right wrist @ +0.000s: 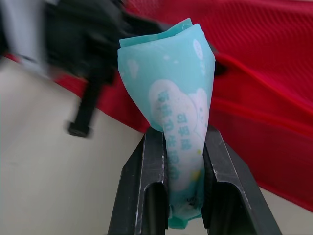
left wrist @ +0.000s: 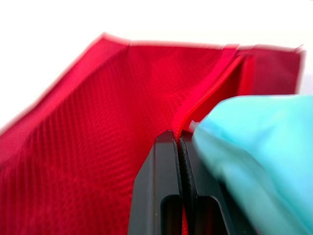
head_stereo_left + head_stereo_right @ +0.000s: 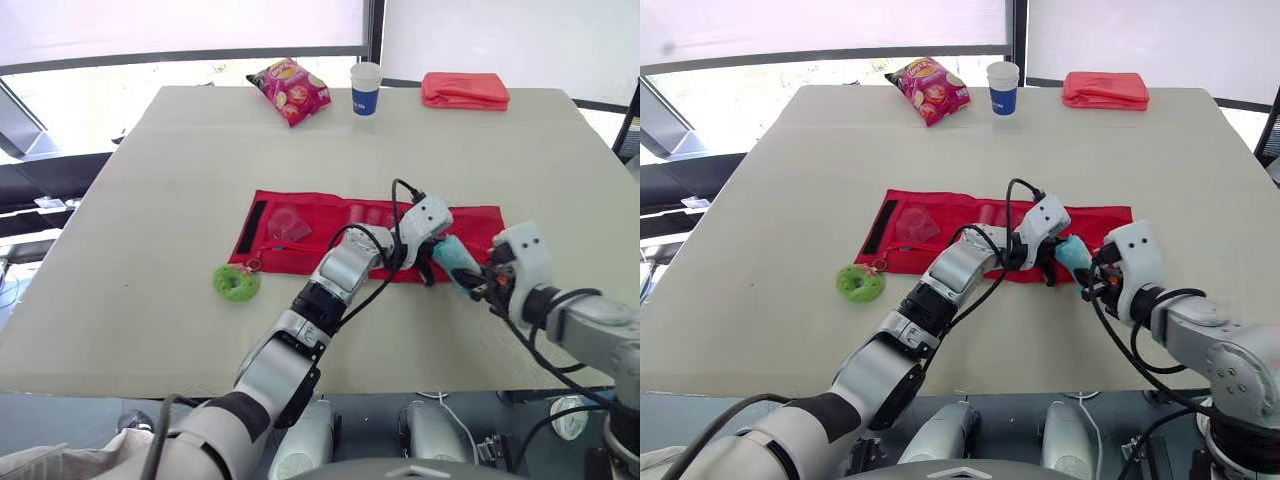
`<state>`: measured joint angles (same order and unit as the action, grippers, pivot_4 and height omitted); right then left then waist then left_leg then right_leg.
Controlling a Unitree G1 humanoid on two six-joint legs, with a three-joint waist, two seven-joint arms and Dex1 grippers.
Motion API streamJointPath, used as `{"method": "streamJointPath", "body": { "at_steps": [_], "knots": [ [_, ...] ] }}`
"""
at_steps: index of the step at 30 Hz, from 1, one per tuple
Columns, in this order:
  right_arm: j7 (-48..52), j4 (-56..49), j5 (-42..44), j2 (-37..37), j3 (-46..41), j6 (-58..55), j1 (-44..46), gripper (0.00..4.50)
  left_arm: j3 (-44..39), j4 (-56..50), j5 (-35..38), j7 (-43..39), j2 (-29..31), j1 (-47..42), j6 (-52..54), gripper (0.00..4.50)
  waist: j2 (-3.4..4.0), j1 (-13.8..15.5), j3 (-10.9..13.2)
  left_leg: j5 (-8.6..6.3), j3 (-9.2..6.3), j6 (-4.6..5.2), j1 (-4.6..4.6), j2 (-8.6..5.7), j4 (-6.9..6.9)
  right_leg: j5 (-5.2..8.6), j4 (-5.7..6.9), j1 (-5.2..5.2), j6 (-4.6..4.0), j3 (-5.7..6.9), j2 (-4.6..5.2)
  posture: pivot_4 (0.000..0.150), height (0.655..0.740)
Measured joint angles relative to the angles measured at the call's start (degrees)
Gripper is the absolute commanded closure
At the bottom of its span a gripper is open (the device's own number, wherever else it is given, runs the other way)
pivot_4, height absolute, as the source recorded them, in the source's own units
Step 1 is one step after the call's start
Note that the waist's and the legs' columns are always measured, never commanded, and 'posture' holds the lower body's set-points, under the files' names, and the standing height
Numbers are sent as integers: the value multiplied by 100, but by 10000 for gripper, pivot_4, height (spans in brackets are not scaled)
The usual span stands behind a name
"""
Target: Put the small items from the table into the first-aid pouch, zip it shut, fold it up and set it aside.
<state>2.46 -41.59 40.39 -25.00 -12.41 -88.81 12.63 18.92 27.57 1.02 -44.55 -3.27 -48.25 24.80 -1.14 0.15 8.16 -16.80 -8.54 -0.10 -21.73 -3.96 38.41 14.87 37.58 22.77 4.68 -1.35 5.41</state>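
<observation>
We see a beige table (image 3: 150, 180) bearing the red first-aid pouch (image 3: 320, 225), unfolded flat across its middle. Along the far edge lie a folded red cloth (image 3: 465, 90), a crisp bag (image 3: 290, 90) and a paper cup (image 3: 366, 88). The left gripper (image 2: 180, 144) has its fingers pressed almost together on the pouch's zipper edge at the near side, where a pocket gapes open. The right gripper (image 1: 183, 142), just beside it, clamps a teal wipe packet (image 1: 171, 78) between narrow-set fingers, the packet's free end at the pocket mouth. A green doughnut-shaped charm (image 3: 236, 282) lies just beside the pouch's near left corner.
</observation>
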Motion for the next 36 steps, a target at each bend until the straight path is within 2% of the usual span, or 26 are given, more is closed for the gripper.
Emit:
{"method": "streamJointPath", "body": {
  "at_steps": [7,11,16,17,18,19,20,21,22,24,30,35,36],
  "knots": [
    [-179,550,-570,277,250,170,354,42790,6,-273,31,-85,-28,57,88,45000,12,-90,-9,0,6,0,12,2,-2,0,7,-3,0,-8,-7,1500,7400],
    [-425,1263,-1056,714,3,536,788,42790,102,-573,32,-168,23,206,203,45000,15,-83,-13,0,4,0,15,2,-3,0,10,-4,0,-9,-8,1500,7400],
    [-624,1654,-1380,1123,-193,782,1031,42790,183,-751,44,-194,75,407,424,45000,18,-93,-15,0,0,0,14,2,-5,0,8,-1,0,-13,-8,1500,7400],
    [-585,1698,-1430,1145,-177,886,1030,37792,185,-838,44,-193,79,413,479,45000,18,-93,-15,0,0,0,14,2,-5,0,8,-1,0,-13,-8,1500,7400],
    [-550,1719,-1451,1146,-170,929,1027,37792,185,-870,44,-193,80,413,489,45000,20,-97,-16,0,1,0,14,2,-6,0,8,-1,0,-13,-8,1500,7400],
    [-473,1716,-1466,1127,-98,984,991,30988,181,-887,60,-190,73,413,535,45000,20,-100,-16,0,1,0,14,3,-6,0,8,-1,0,-14,-8,1500,7400],
    [-431,1696,-1474,1095,-67,1004,935,28310,179,-885,76,-191,71,412,570,45000,21,-95,-17,0,1,0,14,3,-6,0,8,-1,0,-12,-8,1500,7400],
    [-355,1626,-1471,1023,-52,998,823,23428,162,-874,99,-191,75,412,611,45000,21,-86,-16,0,1,0,12,2,-6,0,7,-1,0,-11,-8,1500,7400],
    [-238,1505,-1405,987,-32,958,719,20998,127,-854,132,-185,70,403,618,45000,21,-96,-16,0,1,0,11,2,-6,0,7,0,0,-13,-8,1500,7400],
    [-15,1171,-1243,798,-73,781,511,20998,127,-821,156,-194,61,363,630,45000,27,-82,-16,0,-1,1,8,0,-5,0,7,1,0,-12,-5,1500,7400],
    [943,-397,-684,-421,-281,535,-439,20998,94,-569,226,-193,77,233,620,45000,28,-90,-16,-1,7,2,9,1,-6,1,1,-3,2,-6,-9,1500,7400],
    [1177,-732,-640,-517,-358,848,-1127,43621,89,-554,260,-194,76,190,618,45000,28,-97,-16,-1,10,2,12,5,-5,1,3,-4,2,-9,-11,1500,7400],
    [1155,-718,-678,-484,-322,934,-1142,44659,88,-554,263,-195,81,190,619,45000,28,-96,-16,-1,10,1,12,5,-5,1,3,-4,2,-9,-11,1500,7400]
  ]
}}
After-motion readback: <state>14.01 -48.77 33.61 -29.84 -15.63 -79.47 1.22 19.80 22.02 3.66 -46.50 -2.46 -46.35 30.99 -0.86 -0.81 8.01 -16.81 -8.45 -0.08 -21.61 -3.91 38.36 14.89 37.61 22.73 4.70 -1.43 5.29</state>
